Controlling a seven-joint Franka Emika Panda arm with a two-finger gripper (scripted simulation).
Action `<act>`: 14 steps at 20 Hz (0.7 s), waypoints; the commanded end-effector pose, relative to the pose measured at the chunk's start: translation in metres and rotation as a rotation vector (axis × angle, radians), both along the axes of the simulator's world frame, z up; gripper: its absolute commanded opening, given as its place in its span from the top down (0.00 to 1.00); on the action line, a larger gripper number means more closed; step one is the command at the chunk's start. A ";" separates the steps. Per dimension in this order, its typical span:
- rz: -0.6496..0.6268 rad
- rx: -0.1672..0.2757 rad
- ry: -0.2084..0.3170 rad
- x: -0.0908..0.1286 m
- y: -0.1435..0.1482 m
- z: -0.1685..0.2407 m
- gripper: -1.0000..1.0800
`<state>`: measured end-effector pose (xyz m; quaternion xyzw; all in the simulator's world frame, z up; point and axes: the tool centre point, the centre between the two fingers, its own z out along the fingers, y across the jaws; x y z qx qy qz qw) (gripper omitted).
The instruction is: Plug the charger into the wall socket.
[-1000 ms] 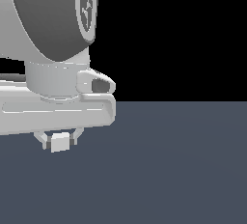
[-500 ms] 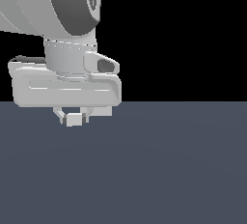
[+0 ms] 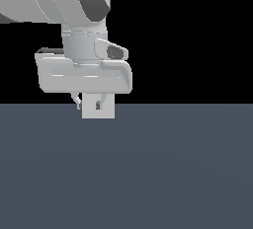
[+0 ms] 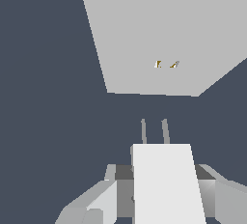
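Note:
My gripper (image 3: 92,103) is shut on the charger (image 3: 101,110), a small plain white block that hangs just under the hand in the exterior view. In the wrist view the charger (image 4: 166,184) sits between my fingers (image 4: 96,203), and its two thin prongs (image 4: 154,131) point toward the wall socket (image 4: 144,25). The socket is a flat light-grey plate with two tiny orange dots (image 4: 165,64) at its centre. A gap of dark floor lies between the prong tips and the plate. The prongs stand slightly off to one side of the dots. The socket shows in the exterior view.
A dark grey-blue floor (image 3: 148,173) fills the lower half of the exterior view, with black background above. The large arm body (image 3: 59,1) fills the exterior view's upper left.
The arm has moved to the exterior view's right with the charger held. The hand and charger now sit higher in the frame.

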<state>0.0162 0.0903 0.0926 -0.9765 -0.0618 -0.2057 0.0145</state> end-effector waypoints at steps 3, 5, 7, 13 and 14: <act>-0.035 -0.002 0.002 0.006 -0.006 0.006 1.00; -0.042 -0.003 0.003 0.008 -0.007 0.008 1.00; -0.044 -0.003 0.003 0.008 -0.008 0.008 1.00; -0.043 -0.003 0.003 0.009 -0.008 0.008 1.00; -0.043 -0.003 0.003 0.009 -0.008 0.008 1.00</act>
